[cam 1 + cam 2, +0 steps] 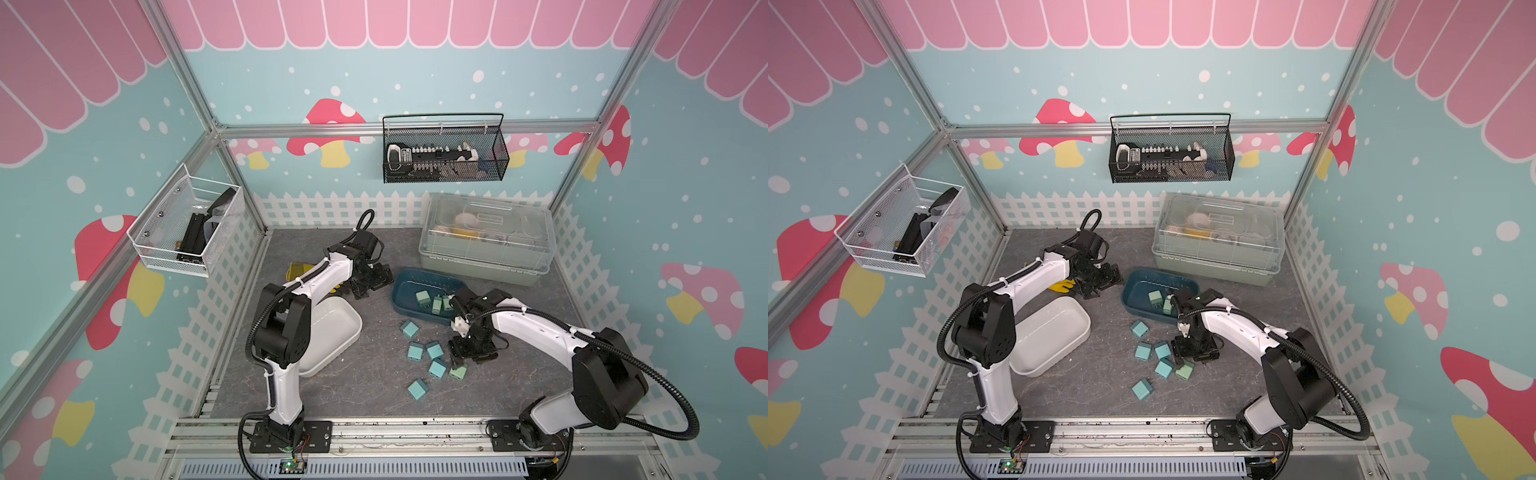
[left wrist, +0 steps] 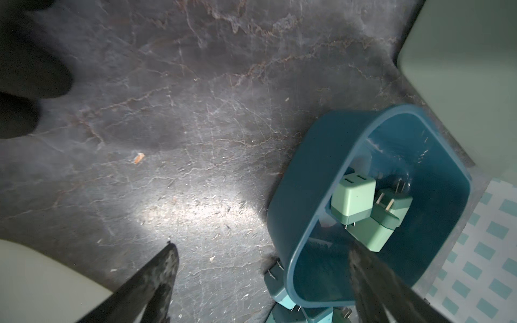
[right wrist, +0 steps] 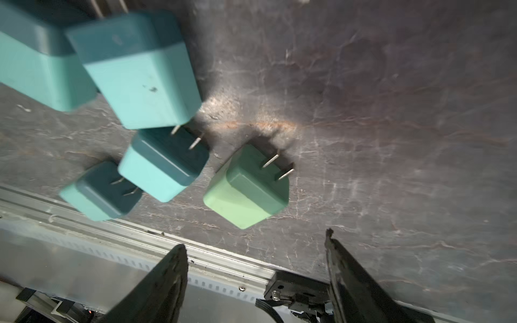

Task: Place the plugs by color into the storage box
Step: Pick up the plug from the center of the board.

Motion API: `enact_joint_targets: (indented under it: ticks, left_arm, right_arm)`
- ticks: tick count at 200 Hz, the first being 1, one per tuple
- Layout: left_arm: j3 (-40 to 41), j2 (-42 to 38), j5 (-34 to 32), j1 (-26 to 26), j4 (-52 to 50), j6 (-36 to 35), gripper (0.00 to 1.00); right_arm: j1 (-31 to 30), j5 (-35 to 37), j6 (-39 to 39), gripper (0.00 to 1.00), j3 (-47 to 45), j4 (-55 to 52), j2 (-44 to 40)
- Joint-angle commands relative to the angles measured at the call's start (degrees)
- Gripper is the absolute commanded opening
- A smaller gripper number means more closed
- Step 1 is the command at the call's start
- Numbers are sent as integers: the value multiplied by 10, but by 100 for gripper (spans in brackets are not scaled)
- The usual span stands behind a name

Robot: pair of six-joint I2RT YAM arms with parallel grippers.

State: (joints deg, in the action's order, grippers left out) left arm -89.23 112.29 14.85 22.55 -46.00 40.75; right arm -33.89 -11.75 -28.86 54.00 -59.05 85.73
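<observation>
A dark blue storage box (image 1: 400,291) (image 2: 307,167) holds three pale green plugs (image 1: 423,299) (image 2: 354,197). Several light blue plugs (image 1: 434,350) (image 3: 145,84) lie loose on the table in front of it. One pale green plug (image 1: 457,372) (image 1: 1185,370) (image 3: 246,187) lies beside them, prongs toward the back. My right gripper (image 1: 457,362) (image 3: 253,240) hangs open just over this green plug, with nothing between its fingers. My left gripper (image 1: 368,289) (image 2: 261,249) is open and empty, left of the blue box. A white storage box (image 1: 360,328) (image 1: 1059,332) stands empty.
A clear lidded bin (image 1: 486,241) stands behind the blue box at the back right. A yellow object (image 1: 297,272) lies under the left arm. Two wire baskets (image 1: 444,151) (image 1: 187,228) hang on the walls. The front edge is a metal rail (image 3: 84,212).
</observation>
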Motion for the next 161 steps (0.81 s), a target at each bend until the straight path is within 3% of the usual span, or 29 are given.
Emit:
enact_joint_targets:
  ticks: [1,38,77,161]
  left_arm:
    - [-17,5,11,0,-1,17,91]
    - [-20,3,13,0,-18,10,91]
    - [-18,-1,12,1,-19,8,91]
    - [-14,-10,10,3,-16,3,92]
  right_arm:
    - [-3,-13,-34,76,-26,76,-5]
    - [-4,-13,-41,76,-56,121,28]
    - [-2,25,-45,76,-70,102,31]
    - [15,56,-78,74,-103,85,-19]
